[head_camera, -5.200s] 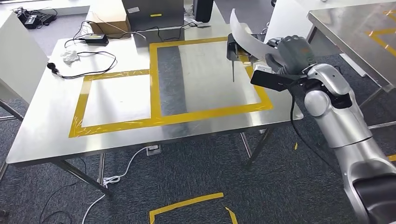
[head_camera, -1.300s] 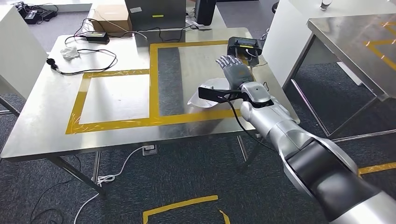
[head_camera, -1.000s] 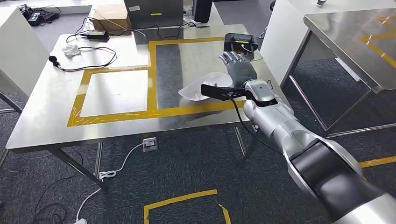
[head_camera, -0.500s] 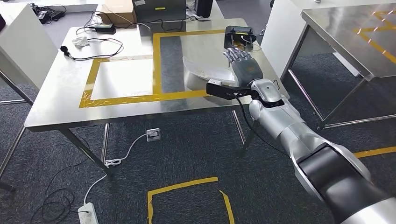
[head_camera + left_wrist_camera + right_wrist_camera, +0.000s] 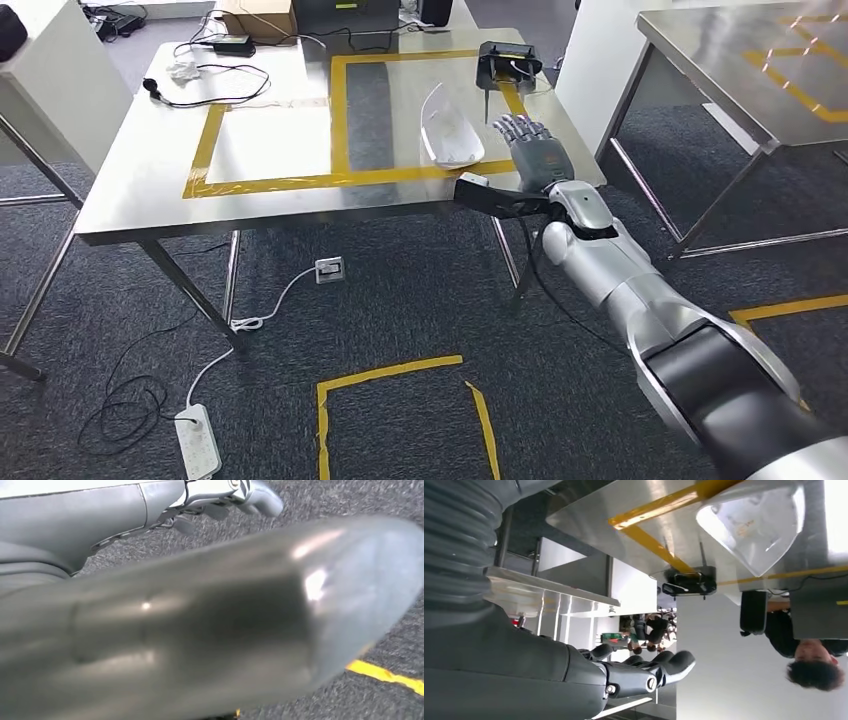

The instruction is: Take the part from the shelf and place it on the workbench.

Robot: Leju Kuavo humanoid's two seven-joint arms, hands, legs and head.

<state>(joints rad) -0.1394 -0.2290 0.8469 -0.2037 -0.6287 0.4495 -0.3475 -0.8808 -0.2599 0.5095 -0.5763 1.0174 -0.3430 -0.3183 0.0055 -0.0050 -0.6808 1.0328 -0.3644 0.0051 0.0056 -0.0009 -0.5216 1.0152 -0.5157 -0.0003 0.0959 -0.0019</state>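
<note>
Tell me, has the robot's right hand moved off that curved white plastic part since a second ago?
Yes. The right hand has pulled back toward the table's near edge, leaving the curved white plastic part lying alone inside the yellow tape rectangle.

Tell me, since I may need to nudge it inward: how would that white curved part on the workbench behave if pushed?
The white part looks thin-walled, so probably light and somewhat flexible. It rests on a curved shell, so it may rock or tip. The workbench is polished steel, so it would likely slide easily.
</note>
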